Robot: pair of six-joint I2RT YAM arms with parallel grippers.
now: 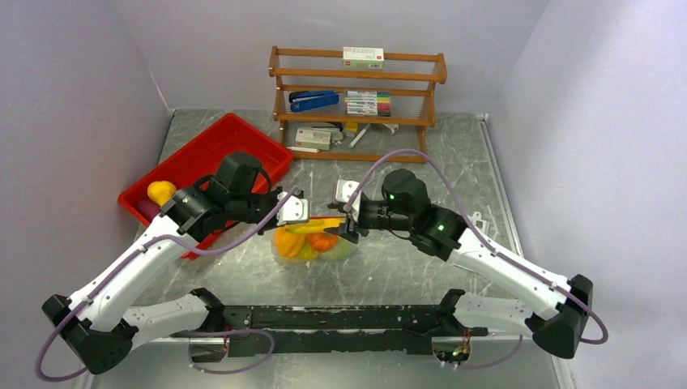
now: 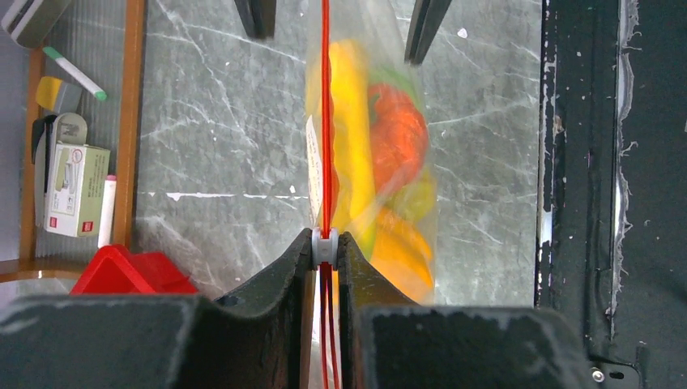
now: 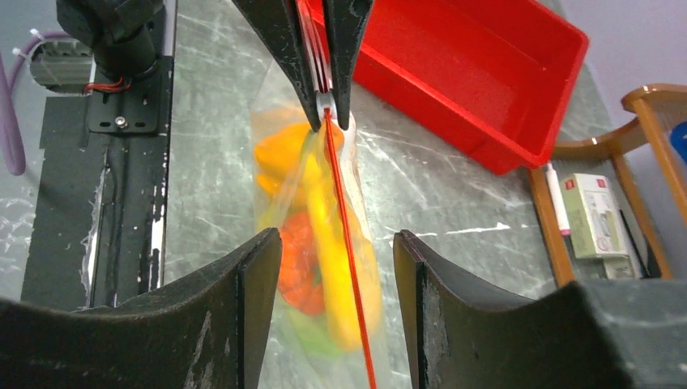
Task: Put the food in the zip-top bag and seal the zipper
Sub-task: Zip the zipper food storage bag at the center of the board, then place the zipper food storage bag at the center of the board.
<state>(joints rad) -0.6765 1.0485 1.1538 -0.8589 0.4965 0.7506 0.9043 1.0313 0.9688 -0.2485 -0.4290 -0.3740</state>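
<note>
**Surface:** grey marbled table (image 1: 421, 251) with pale walls on three sides. A wooden shelf (image 1: 356, 105) of office bits stands at the back and a red tray (image 1: 243, 142) sits far left.

**Hard to make out:**
- The food (image 2: 381, 146) inside the bag shows as yellow, orange-red and green shapes. It is blurred through the plastic in both my wrist views, so I cannot tell single pieces apart.
- From above, my left arm covers the near part of the tray. One yellow piece (image 1: 160, 192) shows in it.
- The bag's white label appears only as an edge-on sliver beside the zipper.

**Bag** (image 1: 312, 243): clear, at the middle of the table, between my two grippers.

**Zipper** (image 2: 326, 121): a thin red line, drawn straight from my left gripper toward my right one, over the food.

**Left gripper** (image 2: 325, 241): fingers pressed together on the zipper, with a small white slider (image 2: 324, 250) at their tips.

**Right gripper** (image 3: 336, 243): fingers part open, one on each side of the bag. The zipper runs through the gap, apart from both.
</note>
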